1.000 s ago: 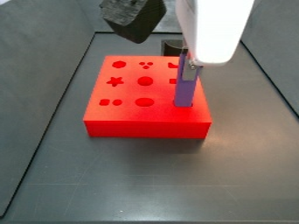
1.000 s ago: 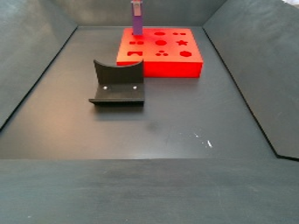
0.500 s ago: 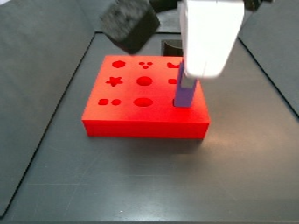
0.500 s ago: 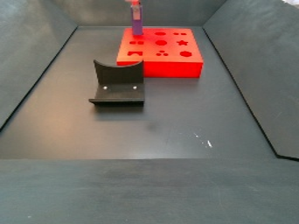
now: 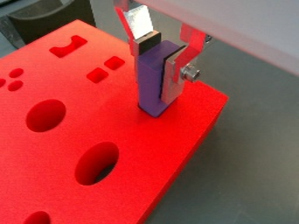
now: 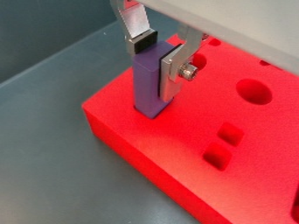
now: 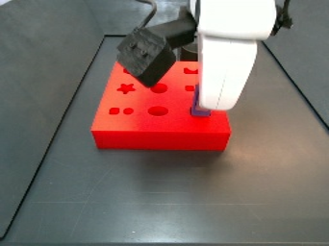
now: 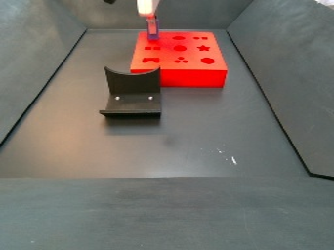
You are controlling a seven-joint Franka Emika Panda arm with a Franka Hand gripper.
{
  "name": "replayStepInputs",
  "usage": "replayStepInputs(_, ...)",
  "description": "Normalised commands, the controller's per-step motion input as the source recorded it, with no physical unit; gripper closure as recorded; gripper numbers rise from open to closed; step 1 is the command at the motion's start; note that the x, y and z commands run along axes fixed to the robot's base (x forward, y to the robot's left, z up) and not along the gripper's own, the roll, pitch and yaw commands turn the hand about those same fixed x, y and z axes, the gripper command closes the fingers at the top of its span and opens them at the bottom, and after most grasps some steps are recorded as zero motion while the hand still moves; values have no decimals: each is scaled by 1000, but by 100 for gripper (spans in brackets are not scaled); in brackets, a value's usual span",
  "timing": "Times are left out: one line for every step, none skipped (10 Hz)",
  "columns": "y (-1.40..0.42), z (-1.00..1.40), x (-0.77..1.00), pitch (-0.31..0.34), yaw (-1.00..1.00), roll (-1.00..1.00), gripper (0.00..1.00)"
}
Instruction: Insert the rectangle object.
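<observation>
The rectangle object (image 5: 152,83) is a purple bar standing upright with its lower end in a hole near a corner of the red block (image 5: 176,140). It also shows in the wrist view (image 6: 146,87). My gripper (image 5: 159,68) is shut on the bar, with one silver finger (image 5: 177,70) flat on its side and a dark pad (image 5: 146,40) at its top. In a side view the white gripper (image 7: 203,96) hides most of the bar (image 7: 197,109). In a side view the gripper (image 8: 146,10) sits over the short visible bar (image 8: 152,35).
The red block (image 8: 183,70) has several shaped holes (image 7: 158,89) and stands at the far end of the dark floor. A dark grey curved holder (image 8: 131,93) stands in front of it. A dark part of the arm (image 7: 148,53) hangs over the block. Dark walls surround the floor.
My gripper has moved down with the bar. Less of the purple bar now shows above the red block than one second ago.
</observation>
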Motion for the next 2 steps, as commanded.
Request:
replayStepInputs(-29, -434, -40, 0, 0, 93, 100)
replayStepInputs(0, 0, 0, 0, 0, 0, 100)
